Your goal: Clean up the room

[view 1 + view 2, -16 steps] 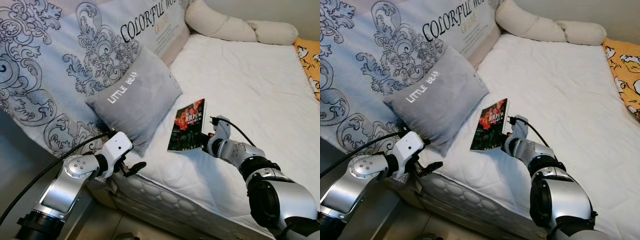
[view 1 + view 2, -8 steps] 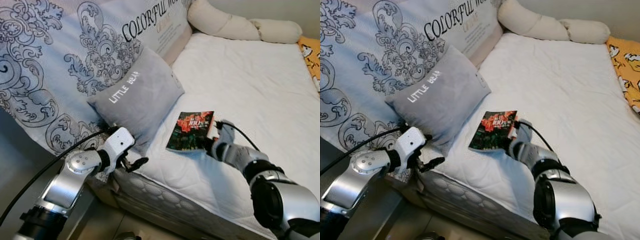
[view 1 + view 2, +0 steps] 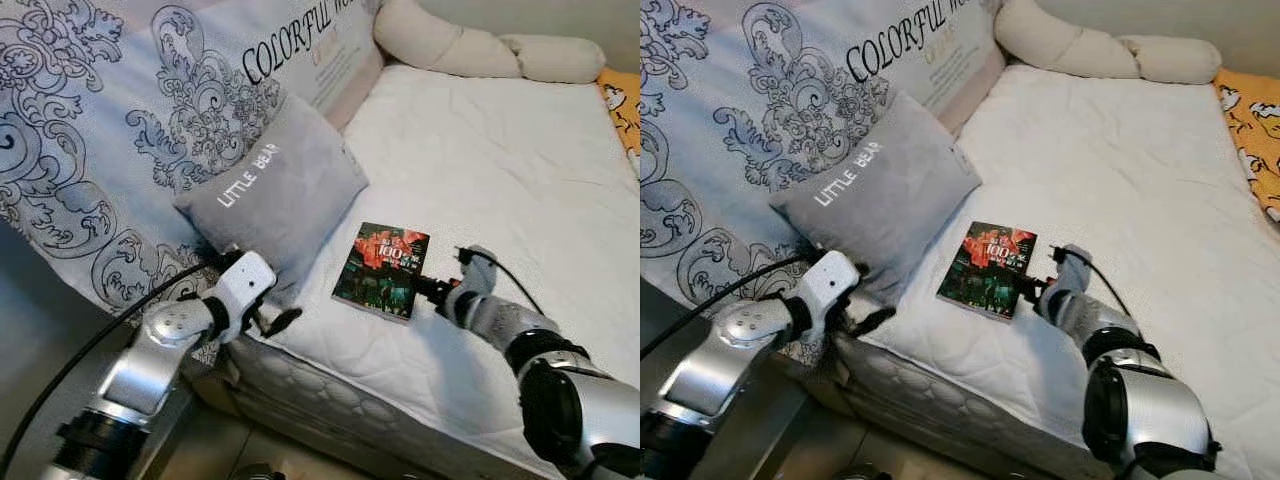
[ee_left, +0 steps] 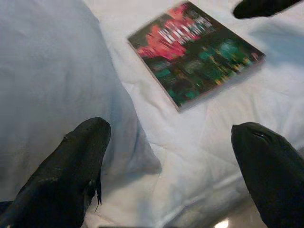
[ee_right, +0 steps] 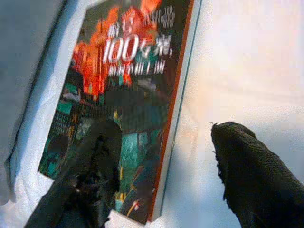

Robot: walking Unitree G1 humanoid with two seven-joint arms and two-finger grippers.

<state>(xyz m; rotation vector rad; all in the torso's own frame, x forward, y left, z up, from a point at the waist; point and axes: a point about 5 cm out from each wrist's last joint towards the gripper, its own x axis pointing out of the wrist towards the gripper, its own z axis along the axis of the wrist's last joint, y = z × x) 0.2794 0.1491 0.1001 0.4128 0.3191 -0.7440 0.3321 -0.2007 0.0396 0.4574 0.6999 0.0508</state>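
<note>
A dark book (image 3: 382, 268) with a red and green cover lies flat on the white mattress (image 3: 500, 170), just right of a grey "LITTLE BEAR" pillow (image 3: 275, 190). My right gripper (image 3: 428, 288) is open at the book's right edge. In the right wrist view (image 5: 161, 185) one finger (image 5: 90, 171) hangs over the book's cover (image 5: 118, 95) and the other over the sheet. My left gripper (image 3: 275, 322) is open at the mattress edge below the pillow's lower corner. In the left wrist view (image 4: 171, 190) its fingers (image 4: 71, 175) straddle the pillow's corner (image 4: 57, 85), with the book (image 4: 194, 61) beyond.
A blue-grey patterned quilt (image 3: 120, 110) printed "COLORFUL" is heaped along the bed's left side. A cream bolster (image 3: 470, 50) lies across the far end. An orange cloth (image 3: 625, 100) shows at the right edge. The mattress's front edge (image 3: 330, 400) drops to the floor.
The book, held tilted up in my right gripper a second ago, now lies flat on the mattress. The right gripper has let go and drawn back to the right. The left gripper edged closer to the pillow.
</note>
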